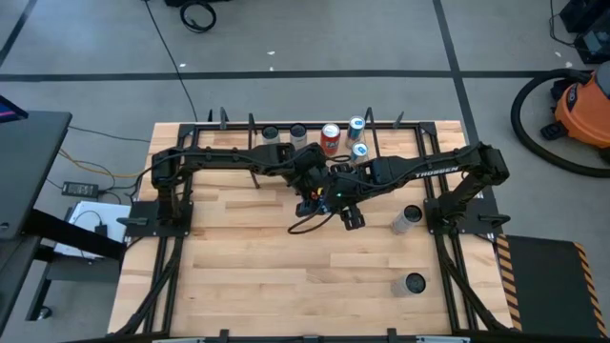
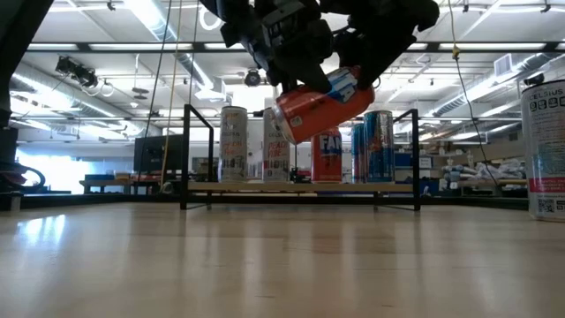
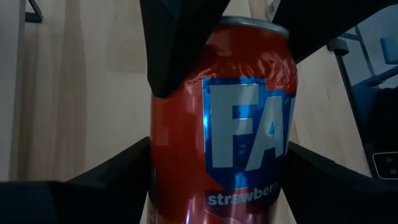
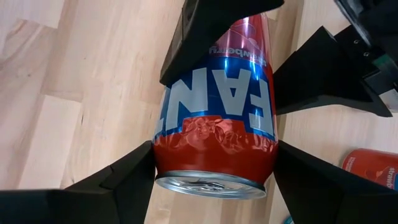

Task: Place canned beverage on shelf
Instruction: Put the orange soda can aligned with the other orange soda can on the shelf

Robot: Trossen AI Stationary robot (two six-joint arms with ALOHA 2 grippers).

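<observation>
Red strawberry soda can (image 2: pixel 320 109) tilted above mid-bench, clamped by left pincer (image 3: pixel 217 149) and right pincer (image 4: pixel 214 155), near black-rod shelf (image 2: pixel 300 187).

red can (image 2: pixel 322 108) tilted midair; cans on shelf (image 2: pixel 300 186) behind.

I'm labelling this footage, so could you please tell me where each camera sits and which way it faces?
High view: overhead, looking straight down on the table, shelf and both arms.
Low view: at tabletop height, looking level at the shelf; the arms come in from above.
Left wrist view: on the left arm, looking past its own fingers at the red Fanta strawberry can.
Right wrist view: on the right arm, past its own fingers.
Both wrist views show the same can, gripped from opposite ends.
</observation>
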